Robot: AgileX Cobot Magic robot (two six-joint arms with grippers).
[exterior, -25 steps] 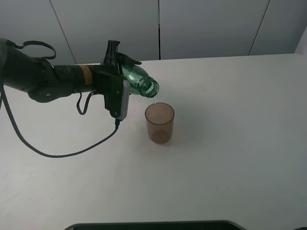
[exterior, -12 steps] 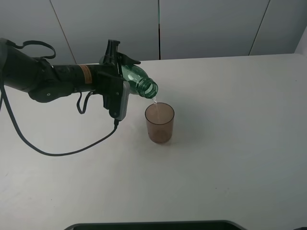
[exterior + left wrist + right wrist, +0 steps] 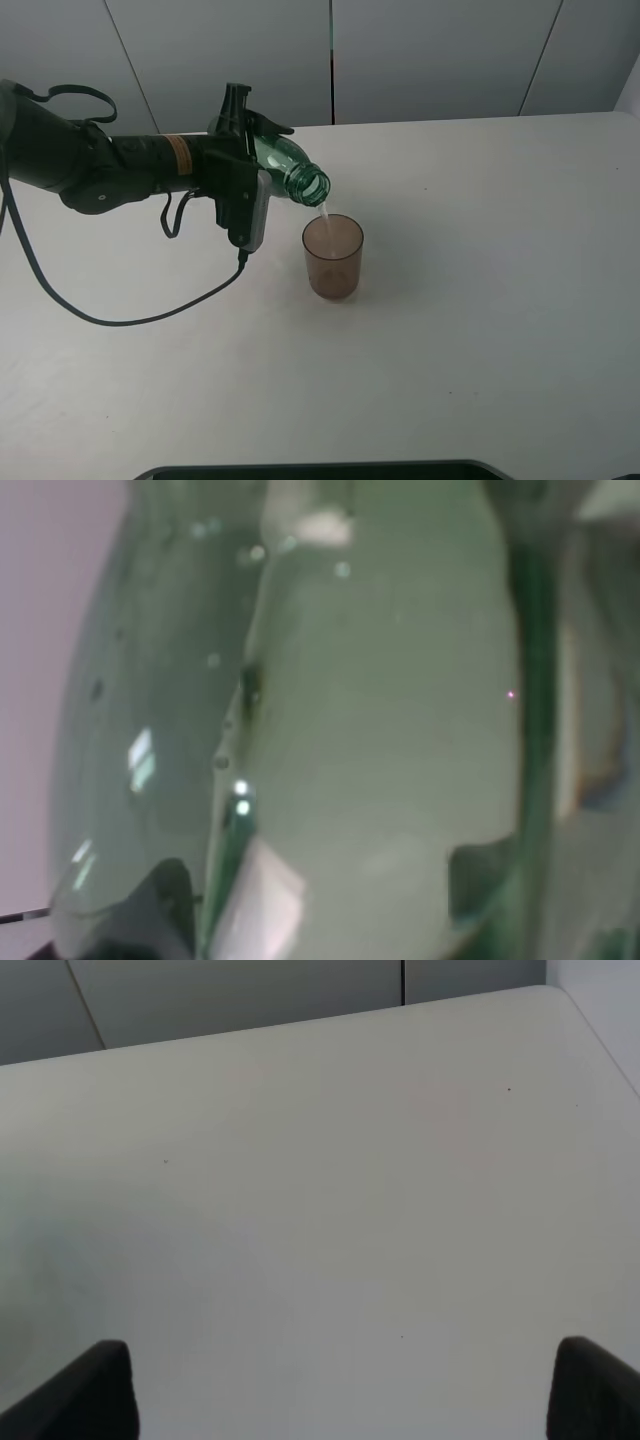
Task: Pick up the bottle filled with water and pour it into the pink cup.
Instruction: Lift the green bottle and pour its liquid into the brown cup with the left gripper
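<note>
Green-tinted bottle (image 3: 285,167) was held tilted, clamped in the left gripper (image 3: 245,150), mouth just above the pink cup (image 3: 333,260), thin water stream (image 3: 324,211) was poured into it, cup was set upright on the white table (image 3: 490,300), right gripper (image 3: 340,1400) was spread wide.

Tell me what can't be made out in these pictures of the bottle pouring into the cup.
- Water left in the bottle: the left hand covers its body in the exterior view; the left wrist view is a blurred close-up.
- Level in the pink cup: too small, tinted wall, exterior view.
- Right hand: only two fingertips, cut off by the right wrist view's edge; absent from the exterior view.
</note>
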